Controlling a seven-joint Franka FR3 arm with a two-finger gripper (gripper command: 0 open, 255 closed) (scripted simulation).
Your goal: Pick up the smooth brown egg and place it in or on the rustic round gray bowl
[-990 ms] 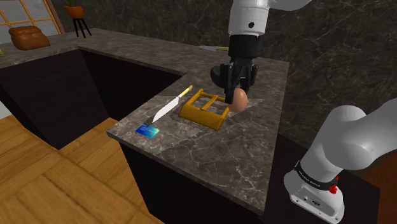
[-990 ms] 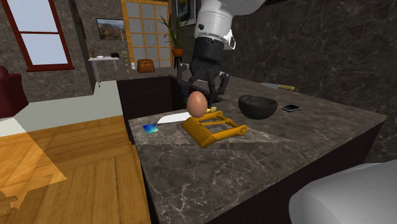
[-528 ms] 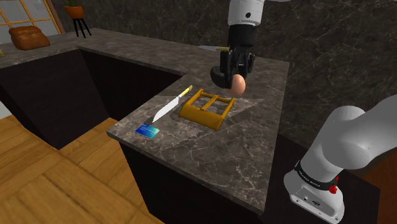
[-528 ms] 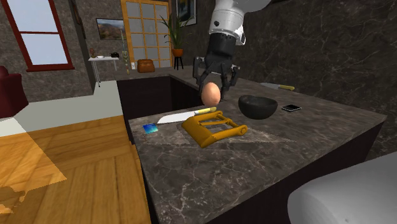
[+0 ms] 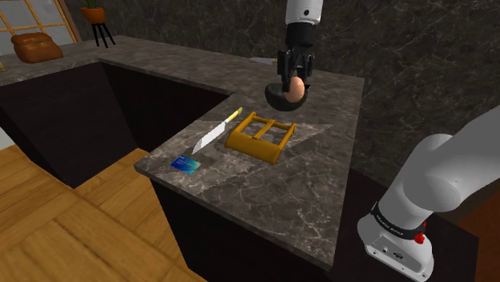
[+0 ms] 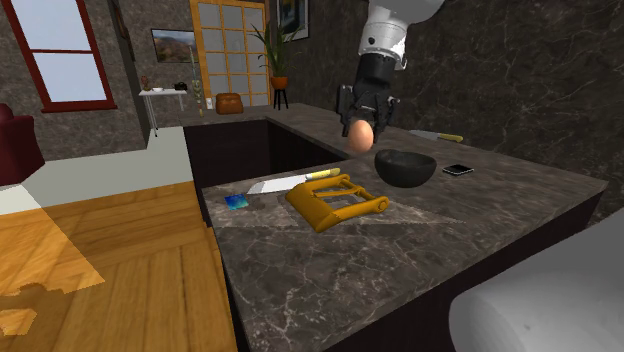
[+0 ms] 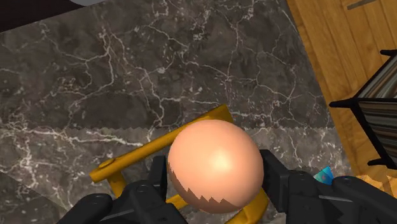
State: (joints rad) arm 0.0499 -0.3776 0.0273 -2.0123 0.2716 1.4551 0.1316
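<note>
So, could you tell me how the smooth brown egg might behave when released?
The smooth brown egg looks rounded and glossy, so it could slip between the black gripper's fingers. Being an egg, it is probably fragile. In the round dark bowl it would likely roll toward the middle.

glossy white arm (image 5: 437,172) with dark joints and an all-black gripper (image 5: 294,82).

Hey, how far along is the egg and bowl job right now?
The pick looks done: the brown egg is clasped in the hand, clear of the counter. Under way: the carry, with the egg held high and just short of the dark bowl. Left: get over the bowl, lower, and release.
</note>
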